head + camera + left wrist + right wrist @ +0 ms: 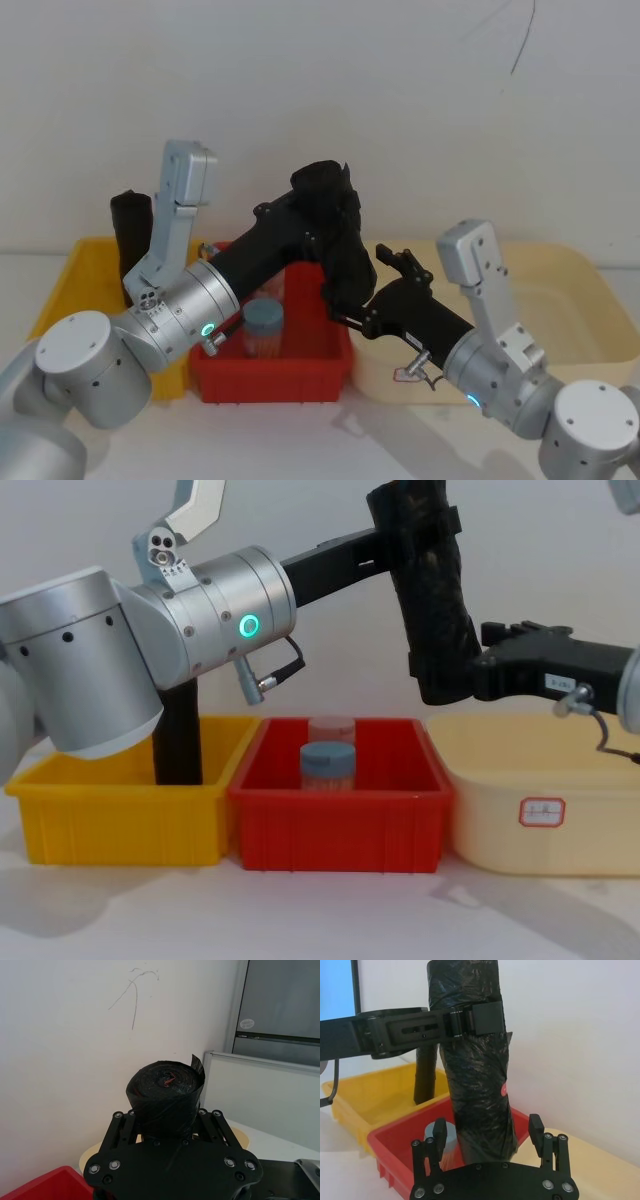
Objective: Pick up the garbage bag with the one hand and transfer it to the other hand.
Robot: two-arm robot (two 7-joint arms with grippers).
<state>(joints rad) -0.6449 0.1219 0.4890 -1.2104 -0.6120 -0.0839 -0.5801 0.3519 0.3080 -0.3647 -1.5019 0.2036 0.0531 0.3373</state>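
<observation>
Rolls: two black ones are showing. One roll [435,600] is hanging nearly upright in the air, and a second roll [178,740] is standing in the yellow bin [120,825].
Left gripper [167,1116]: its fingers [487,1017] are clamping the roll near its upper end, pressing on both sides.
Right gripper [488,1127]: its fingers [440,1132] are standing wide, straddling the roll's lower end with a gap showing on each side.
Roll's place: it is running from just above the left fingers down to between the right fingers, hanging over the right end of the red bin [340,825].
Bins: three are sitting side by side below the fingers, namely yellow, red and a cream bin [490,810].
Jars: two are standing in the red bin, below the left fingers. A blue-lidded jar [328,765] is in front and a clear-topped jar [331,725] is just behind it.
Bench [300,910]: white, it is carrying the bins and lying well below both pairs of fingers.
Room: a white wall [400,80] is rising behind the fingers, with a thin dark line [520,40] running down it. A grey panel [280,1000] is showing beyond the left fingers.
</observation>
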